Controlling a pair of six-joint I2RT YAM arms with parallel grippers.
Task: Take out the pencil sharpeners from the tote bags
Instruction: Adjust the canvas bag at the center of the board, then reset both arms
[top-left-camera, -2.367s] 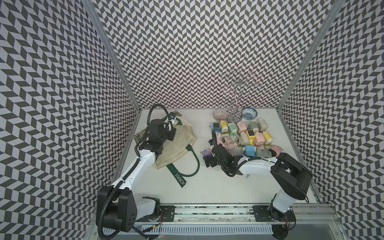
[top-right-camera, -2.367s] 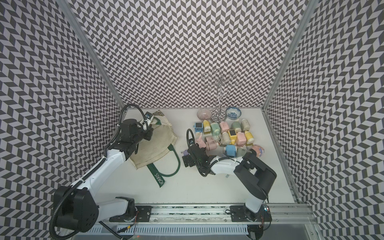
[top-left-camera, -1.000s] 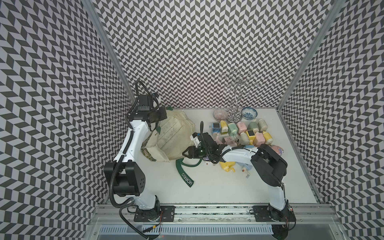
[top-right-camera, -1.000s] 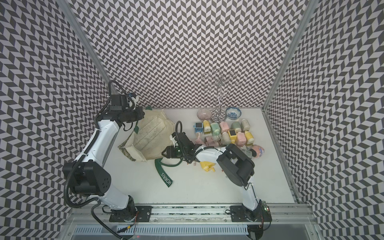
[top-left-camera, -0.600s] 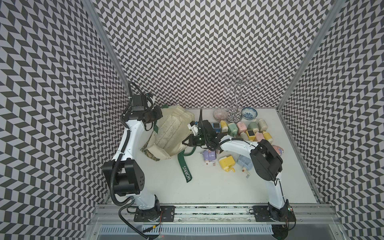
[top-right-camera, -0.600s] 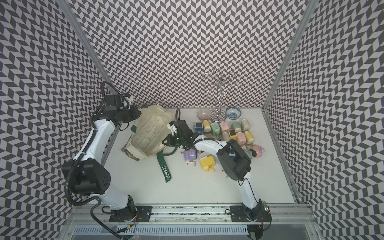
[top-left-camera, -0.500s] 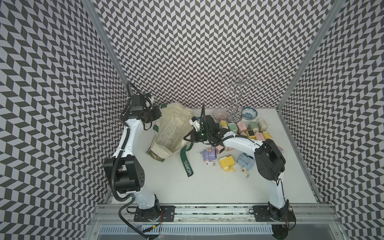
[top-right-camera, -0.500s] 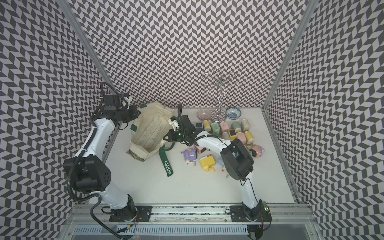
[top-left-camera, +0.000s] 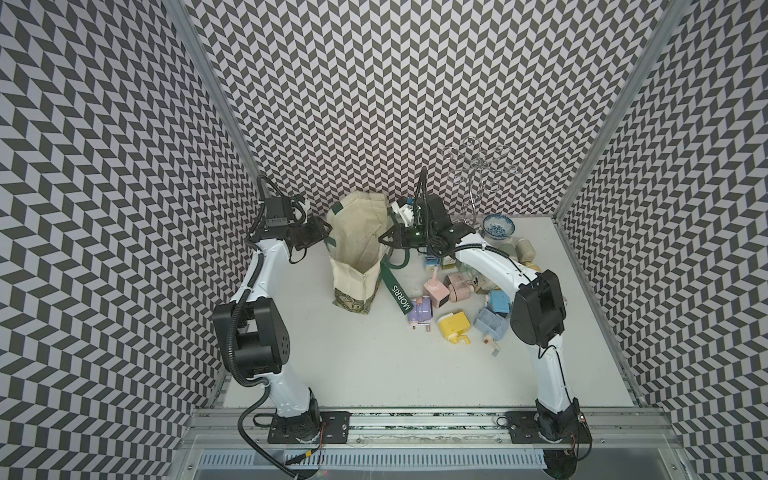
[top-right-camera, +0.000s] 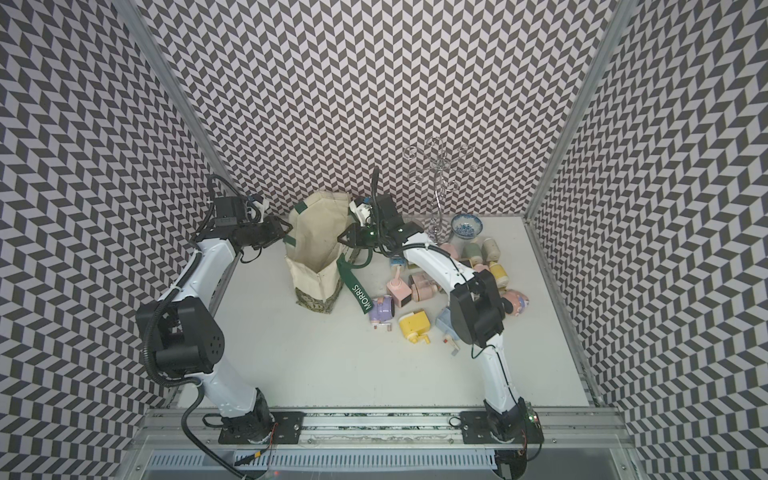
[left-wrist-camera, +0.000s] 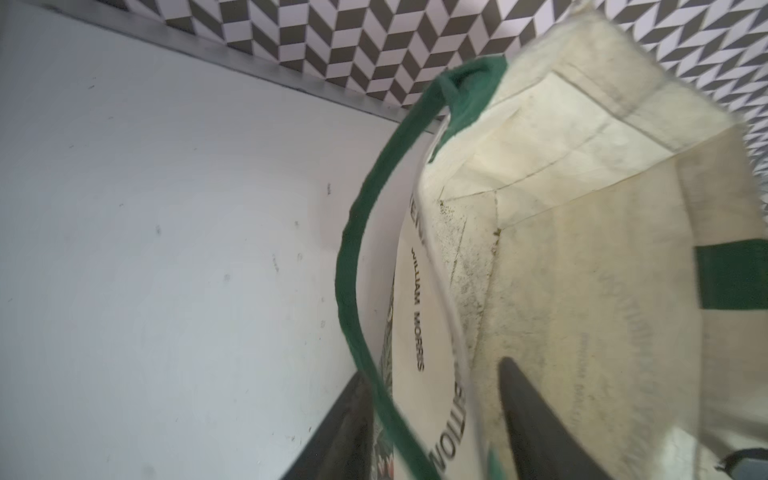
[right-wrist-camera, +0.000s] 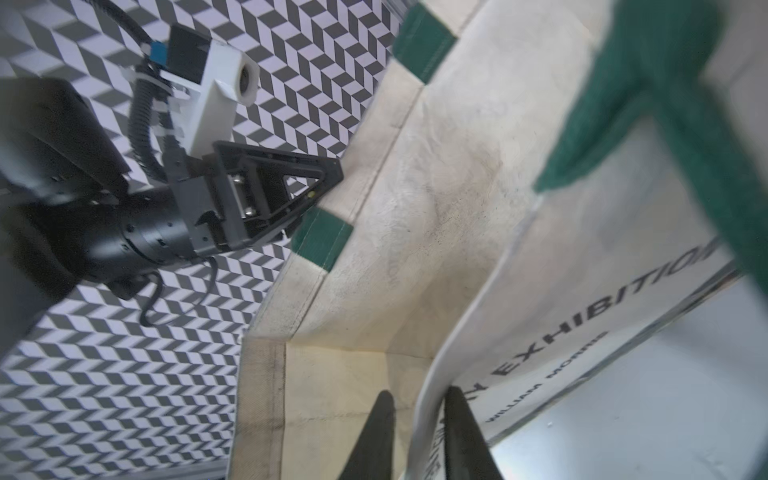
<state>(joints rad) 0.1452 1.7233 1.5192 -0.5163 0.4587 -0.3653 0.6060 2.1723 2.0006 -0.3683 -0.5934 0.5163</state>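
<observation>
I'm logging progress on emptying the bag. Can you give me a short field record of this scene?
tote bag: upright, mouth open, between the two grippers
bag contents: no sharpeners visible inside in either wrist view
pencil sharpeners: loose on the table beside the bag
left gripper: open, astride the bag's rim
right gripper: jaws narrowly apart, astride the opposite rim
other: patterned bowl and wire stand at the back
</observation>
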